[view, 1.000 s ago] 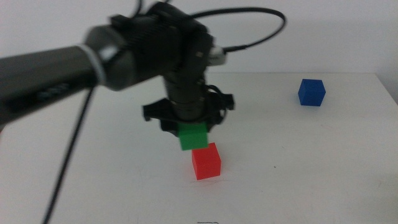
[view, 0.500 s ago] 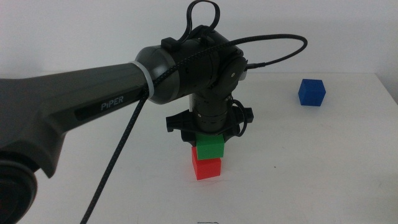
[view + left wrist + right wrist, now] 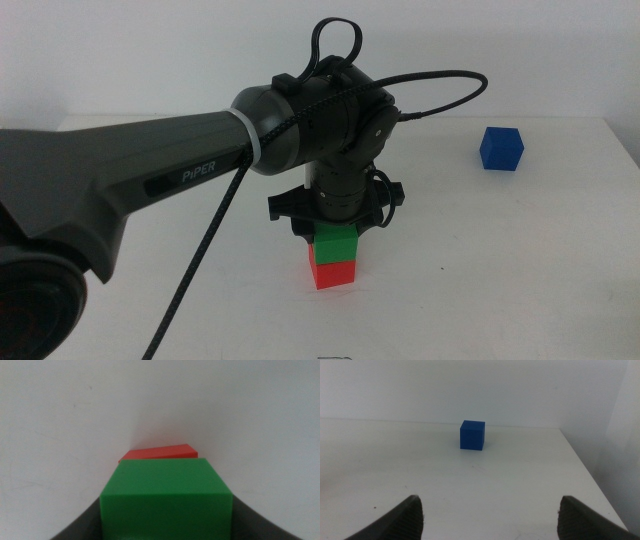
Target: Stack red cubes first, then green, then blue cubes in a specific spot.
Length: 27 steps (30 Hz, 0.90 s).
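Three cubes on the white desk (image 3: 520, 260): green cube (image 3: 335, 244) clamped in the left end effector (image 3: 335, 232) squarely atop the red cube (image 3: 334, 272); blue cube (image 3: 501, 148) lay well apart, facing the wide-open, waiting right end effector (image 3: 490, 515).

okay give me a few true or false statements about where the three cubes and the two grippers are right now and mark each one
1. The green cube sits on top of the red cube. True.
2. The left gripper is wide open and well clear of the green cube. False: it is shut on the green cube, with the jaws on either side of it in the left wrist view.
3. The blue cube is part of the stack. False: it stands alone on the white table, far from the stack.
4. The right gripper is open and holds nothing. True: its jaws stand wide apart, facing the blue cube from a distance.
5. The red cube rests on the table. True.
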Each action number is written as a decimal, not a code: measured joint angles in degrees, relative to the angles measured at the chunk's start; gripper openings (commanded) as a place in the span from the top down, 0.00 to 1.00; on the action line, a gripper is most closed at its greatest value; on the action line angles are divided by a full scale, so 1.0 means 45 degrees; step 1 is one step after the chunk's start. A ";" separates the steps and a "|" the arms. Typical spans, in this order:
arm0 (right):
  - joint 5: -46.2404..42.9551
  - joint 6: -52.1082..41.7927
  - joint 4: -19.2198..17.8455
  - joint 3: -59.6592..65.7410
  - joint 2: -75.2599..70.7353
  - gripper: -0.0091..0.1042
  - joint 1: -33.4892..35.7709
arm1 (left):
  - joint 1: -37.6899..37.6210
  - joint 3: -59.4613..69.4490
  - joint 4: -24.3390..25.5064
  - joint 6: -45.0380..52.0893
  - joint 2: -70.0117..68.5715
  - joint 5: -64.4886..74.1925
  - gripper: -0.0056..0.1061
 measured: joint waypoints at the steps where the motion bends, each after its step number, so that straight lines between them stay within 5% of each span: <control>1: 0.0000 0.0000 0.0000 0.0000 0.0000 0.23 0.0000 | 0.0000 0.0000 0.0000 -0.0011 0.0040 0.0000 0.96; 5: 0.0000 0.0000 0.0000 0.0000 0.0000 0.23 0.0000 | 0.0000 -0.0023 0.0000 -0.0040 0.0125 0.0010 0.91; 6: 0.0000 0.0000 0.0000 0.0000 0.0000 0.23 0.0000 | 0.0000 -0.0038 0.0000 -0.0049 0.0135 0.0023 0.47; 7: 0.0000 0.0000 0.0000 0.0000 0.0000 0.23 0.0000 | 0.0000 -0.0038 0.0000 -0.0024 0.0135 0.0023 0.36; 10: 0.0000 0.0000 0.0000 0.0000 0.0000 0.23 0.0000 | 0.0000 -0.0038 0.0000 0.0195 0.0150 0.0023 0.24; 15: 0.0000 0.0000 0.0000 0.0000 0.0000 0.23 0.0000 | 0.0000 -0.0038 0.0000 0.0693 0.0165 0.0023 0.15; 27: 0.0000 0.0000 0.0000 0.0000 0.0000 0.23 0.0000 | 0.0000 -0.0269 -0.0499 0.3655 -0.1365 0.0145 0.15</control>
